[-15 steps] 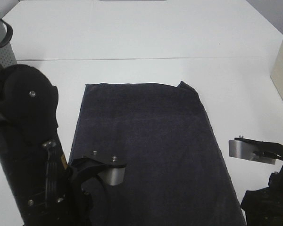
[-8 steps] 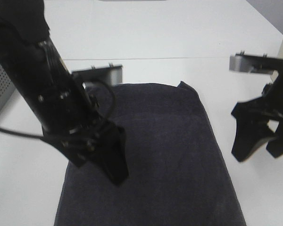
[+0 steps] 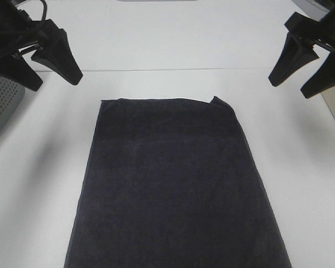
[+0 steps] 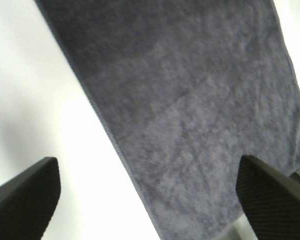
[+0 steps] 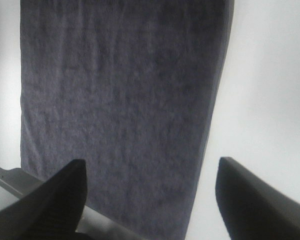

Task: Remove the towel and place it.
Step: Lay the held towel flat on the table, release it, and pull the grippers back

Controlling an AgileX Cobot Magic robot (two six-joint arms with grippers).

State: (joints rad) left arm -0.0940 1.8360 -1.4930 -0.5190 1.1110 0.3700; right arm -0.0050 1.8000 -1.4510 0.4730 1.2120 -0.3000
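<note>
Exterior high shows the towel (image 3: 173,184) lying flat on the white tabletop (image 3: 173,39), a long dark rectangle running from the centre to the 6 o'clock edge of the picture. Its far corner at 1 o'clock is slightly turned up (a small peak in the hem). The left hand (image 3: 54,84) hangs above the tabletop at 10 o'clock from the towel, jaws spread wide and holding nothing. The right hand (image 3: 290,89) hangs at 2 o'clock, likewise wide and empty. Neither touches the cloth. A grey perforated basket (image 3: 0,106) sits at 9 o'clock, apart from the towel. Both wrist views look down on the towel between spread fingers (image 4: 25,200).
</note>
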